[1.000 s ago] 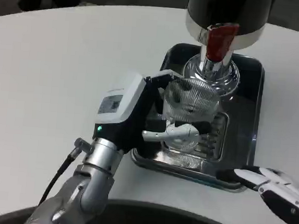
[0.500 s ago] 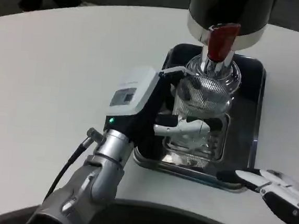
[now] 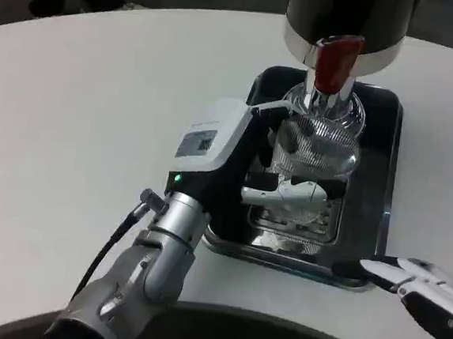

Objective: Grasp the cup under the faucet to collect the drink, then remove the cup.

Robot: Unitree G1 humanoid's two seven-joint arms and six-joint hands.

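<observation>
Right hand (image 3: 426,294) sits nearest the camera, just off the front right corner of the tray (image 3: 389,164), white-and-black fingers held apart above the table (image 3: 82,101), holding nothing. Left hand (image 3: 242,167) is over the tray's left side, fingers wrapped round the cup (image 3: 317,150), white thumb across its lower front; grip looks closed on it. Cup is over the tray's middle, right below the faucet (image 3: 332,64), its mouth close under the chrome spout; can't tell if its base touches the tray. My read: step is collecting the drink, so hold the cup tilted under the spout, no squeeze harder than needed, then draw it straight toward the tray's front edge once filled; a sideways drift would spill or knock the spout. Can't tell if liquid is flowing or how full it is. Materials: cup is clear, ribbed, round, likely slick and light; tray is dark glossy metal, rectangular with rounded corners, slotted drain grille (image 3: 297,223) in its floor. Faucet behind has a red lever on a chrome collar under a black cylindrical body. Table is matte white.
</observation>
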